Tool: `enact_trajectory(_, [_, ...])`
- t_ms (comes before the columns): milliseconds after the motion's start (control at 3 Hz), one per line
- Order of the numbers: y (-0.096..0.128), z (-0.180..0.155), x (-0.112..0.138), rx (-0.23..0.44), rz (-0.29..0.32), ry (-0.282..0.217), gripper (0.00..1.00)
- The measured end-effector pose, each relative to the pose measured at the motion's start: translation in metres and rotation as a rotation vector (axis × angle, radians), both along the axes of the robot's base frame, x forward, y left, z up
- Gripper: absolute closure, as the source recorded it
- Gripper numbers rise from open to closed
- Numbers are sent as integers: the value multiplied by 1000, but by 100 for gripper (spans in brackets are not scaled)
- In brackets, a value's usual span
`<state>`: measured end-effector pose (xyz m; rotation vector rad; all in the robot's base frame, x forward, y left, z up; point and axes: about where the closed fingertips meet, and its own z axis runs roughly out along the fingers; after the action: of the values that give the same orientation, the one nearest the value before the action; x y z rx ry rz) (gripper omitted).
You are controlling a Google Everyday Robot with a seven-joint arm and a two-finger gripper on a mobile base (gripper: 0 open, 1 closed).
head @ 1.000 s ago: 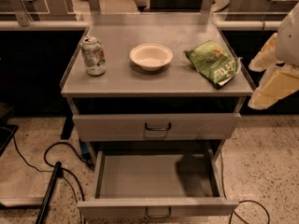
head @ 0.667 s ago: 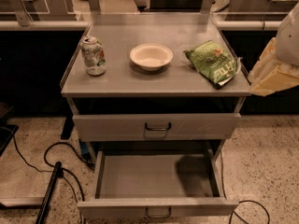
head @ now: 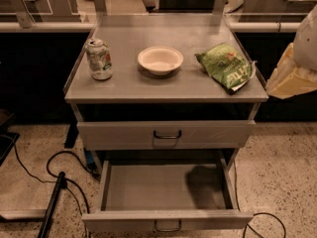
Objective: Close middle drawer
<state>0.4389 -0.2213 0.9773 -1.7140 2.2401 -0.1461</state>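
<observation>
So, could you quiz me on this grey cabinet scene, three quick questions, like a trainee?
1. True or false: the grey metal middle drawer with the small dark loop handle is pulled out.
2. Which stands left of the white round bowl on the grey cabinet top: A) the silver drink can, B) the green crinkled snack bag?
3. Fill in: the robot's cream-coloured gripper hangs near the picture's ____ edge.
Key: 1 false; 2 A; 3 right.
</observation>
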Motion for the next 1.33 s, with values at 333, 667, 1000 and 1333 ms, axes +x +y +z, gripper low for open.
enact_trajectory(333, [-10, -24, -25, -1, -57, 30, 100])
enact_trajectory(667, [-29, -89, -64, -3, -138, 159, 100])
enact_trajectory(1000, [-30, -105, -74, -15, -135, 197, 100])
enact_trajectory(1333, [-30, -102, -73, -13, -135, 191, 100])
